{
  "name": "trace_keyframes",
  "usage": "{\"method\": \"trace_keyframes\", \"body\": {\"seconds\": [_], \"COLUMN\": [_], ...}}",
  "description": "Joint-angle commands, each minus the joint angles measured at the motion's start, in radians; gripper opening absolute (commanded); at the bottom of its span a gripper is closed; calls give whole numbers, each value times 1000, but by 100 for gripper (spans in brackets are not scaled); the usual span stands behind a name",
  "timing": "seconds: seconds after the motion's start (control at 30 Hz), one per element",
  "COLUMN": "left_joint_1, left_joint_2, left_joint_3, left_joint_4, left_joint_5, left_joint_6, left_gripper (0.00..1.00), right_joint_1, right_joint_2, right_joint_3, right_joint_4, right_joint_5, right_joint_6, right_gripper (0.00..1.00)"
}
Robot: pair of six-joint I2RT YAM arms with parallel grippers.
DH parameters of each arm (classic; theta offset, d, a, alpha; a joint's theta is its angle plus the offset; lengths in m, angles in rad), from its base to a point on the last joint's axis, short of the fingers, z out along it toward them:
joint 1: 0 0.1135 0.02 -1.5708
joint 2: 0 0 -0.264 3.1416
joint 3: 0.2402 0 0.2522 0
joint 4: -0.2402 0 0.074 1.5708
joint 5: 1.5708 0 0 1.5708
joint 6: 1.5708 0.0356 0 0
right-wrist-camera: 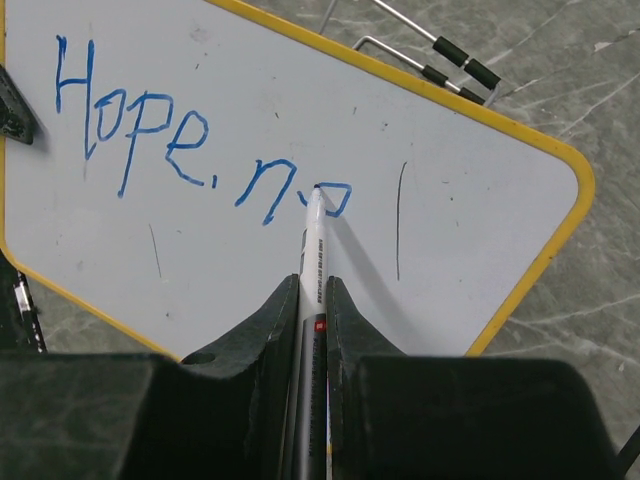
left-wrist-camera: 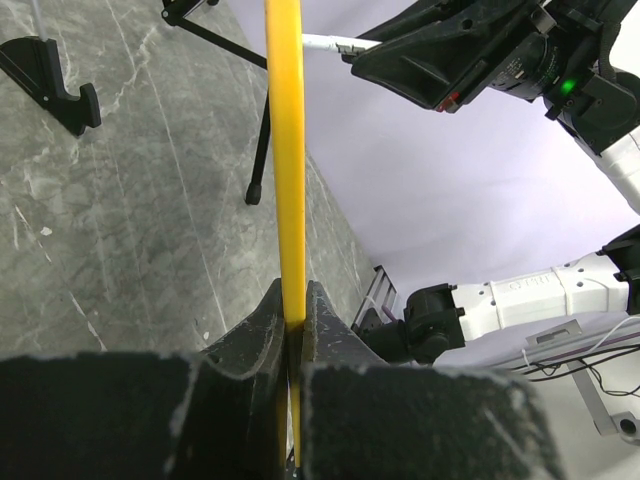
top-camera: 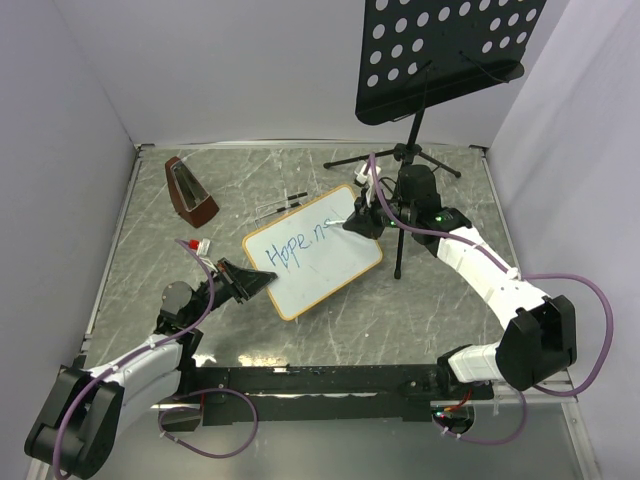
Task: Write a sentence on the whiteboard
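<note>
The whiteboard (top-camera: 325, 262) lies tilted in the middle of the table, its frame looking yellow. My left gripper (top-camera: 262, 283) is shut on its left edge; in the left wrist view the frame (left-wrist-camera: 287, 150) runs edge-on out of the closed left gripper (left-wrist-camera: 295, 298). My right gripper (top-camera: 362, 222) is shut on a white marker (right-wrist-camera: 312, 255) above the board's right end. The marker's tip rests on the whiteboard (right-wrist-camera: 450, 230) at a half-drawn letter. The sentence (right-wrist-camera: 180, 140) reads "Hope n" in blue, followed by that partial letter.
A black perforated music-stand plate (top-camera: 445, 50) hangs over the far right, its tripod legs (top-camera: 395, 158) on the table behind my right arm. A brown wedge-shaped object (top-camera: 190, 188) stands at the far left. A small red-and-white piece (top-camera: 195, 245) lies near my left gripper.
</note>
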Motion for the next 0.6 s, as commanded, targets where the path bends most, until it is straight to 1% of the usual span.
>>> {"method": "trace_keyframes", "body": {"seconds": [0.0,0.27,0.57], "left_joint_1": [0,0,1], "left_joint_2": [-35,-53,-58], "left_joint_3": [-6,-7,-9], "left_joint_4": [175,162,157], "left_joint_5": [-3,-13,-6], "left_joint_6": [-9,-9,-8], "left_gripper": [1,1,1], "right_joint_1": [3,2,-3], "right_joint_2": [-12,-41,-54], "right_joint_3": [3,-43,-40], "right_joint_4": [-28,-48,-25], "right_joint_5": [-34,-31,31], "right_joint_6": [-30,-47,-31], "right_gripper": [0,0,0]}}
